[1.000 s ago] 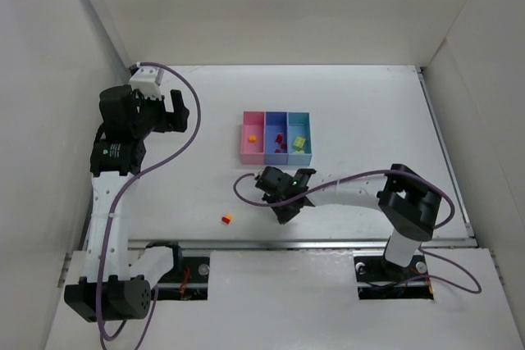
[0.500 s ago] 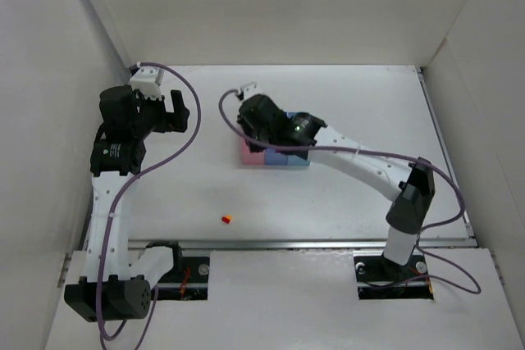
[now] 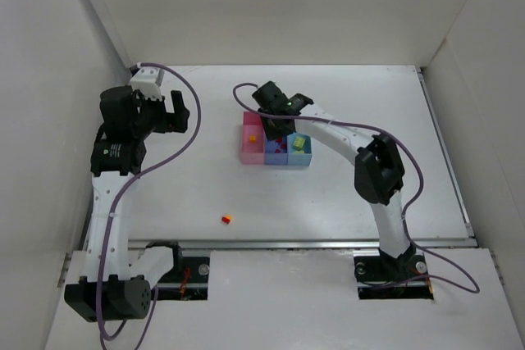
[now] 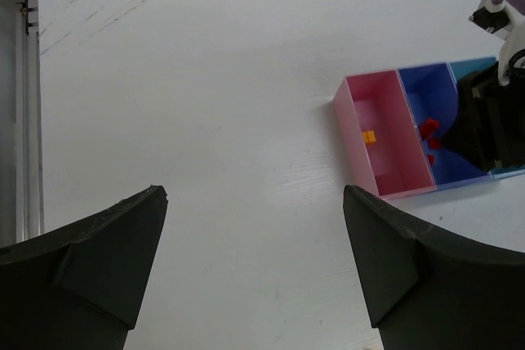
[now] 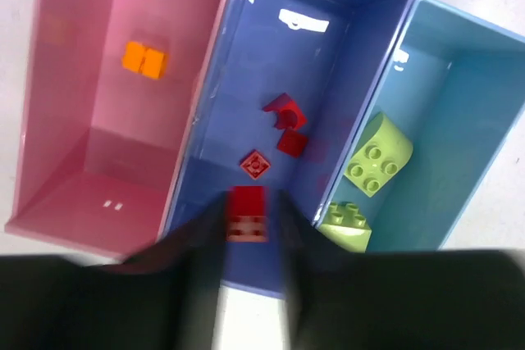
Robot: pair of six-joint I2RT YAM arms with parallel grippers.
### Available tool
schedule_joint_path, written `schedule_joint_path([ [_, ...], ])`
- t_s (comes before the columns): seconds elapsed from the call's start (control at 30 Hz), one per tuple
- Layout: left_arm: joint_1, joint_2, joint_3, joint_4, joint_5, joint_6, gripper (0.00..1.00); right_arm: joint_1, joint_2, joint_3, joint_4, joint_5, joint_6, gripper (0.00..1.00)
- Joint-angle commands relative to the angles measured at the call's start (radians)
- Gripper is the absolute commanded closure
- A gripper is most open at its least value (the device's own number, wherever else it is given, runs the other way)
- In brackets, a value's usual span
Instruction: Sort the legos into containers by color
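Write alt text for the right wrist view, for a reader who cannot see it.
Blurred fingers hold a red brick over the blue bin, which holds three red pieces. The pink bin holds an orange brick; the light blue bin, two green ones.

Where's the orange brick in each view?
Top external: orange brick at centre, in pink bin, the row's left end.
Left wrist: right of centre, in pink bin.
Right wrist: upper left, in pink bin.
Shared landmark: pink bin.
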Motion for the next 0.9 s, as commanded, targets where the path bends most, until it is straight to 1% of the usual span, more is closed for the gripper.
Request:
schedule_joint_path([
  [0.0, 0.005, -0.014, -0.018, 0.021, 0.001, 0.008, 0.13, -0.002, -0.035, 0.068, 0.013, -0.045, -0.042, 0.59],
  [0.03, 0.005, -0.003, -0.018, 0.021, 0.001, 0.008, 0.13, -0.002, -0.035, 0.068, 0.014, -0.045, -0.043, 0.45],
  [0.13, 0.005, -0.003, -0.018, 0.03, 0.001, 0.008, 0.13, -0.002, -0.035, 0.068, 0.014, -0.056, -0.053, 0.34],
  [0.37, 0.005, 0.006, -0.018, 0.03, 0.01, 0.008, 0.13, -0.002, -0.068, 0.05, 0.014, -0.036, -0.064, 0.33],
  [0.5, 0.005, 0.006, -0.018, 0.03, 0.01, 0.018, 0.13, -0.002, -0.113, 0.03, 0.014, -0.056, -0.064, 0.34],
  [0.53, 0.005, 0.006, -0.018, 0.03, 0.01, 0.018, 0.13, 0.007, -0.159, 0.016, 0.014, -0.065, -0.081, 0.34],
  [0.57, 0.005, 0.006, -0.018, 0.03, -0.001, 0.028, 0.13, 0.022, -0.188, -0.005, 0.05, -0.065, -0.096, 0.35],
  [0.67, 0.005, 0.006, -0.018, 0.021, -0.036, 0.037, 0.13, 0.125, -0.299, -0.12, 0.107, -0.056, -0.168, 0.35],
  [0.7, 0.005, 0.006, -0.018, 0.021, -0.05, 0.038, 0.13, 0.183, -0.317, -0.154, 0.118, -0.114, -0.182, 0.33],
  [0.77, 0.014, 0.006, -0.018, 0.04, -0.093, 0.022, 0.13, 0.237, -0.339, -0.254, 0.138, -0.197, -0.217, 0.32],
  [0.8, 0.014, 0.006, -0.018, 0.04, -0.135, 0.022, 0.13, 0.29, -0.339, -0.287, 0.162, -0.235, -0.217, 0.31],
  [0.87, 0.037, 0.006, -0.009, 0.04, -0.179, -0.016, 0.13, 0.32, -0.339, -0.375, 0.196, -0.266, -0.207, 0.3],
])
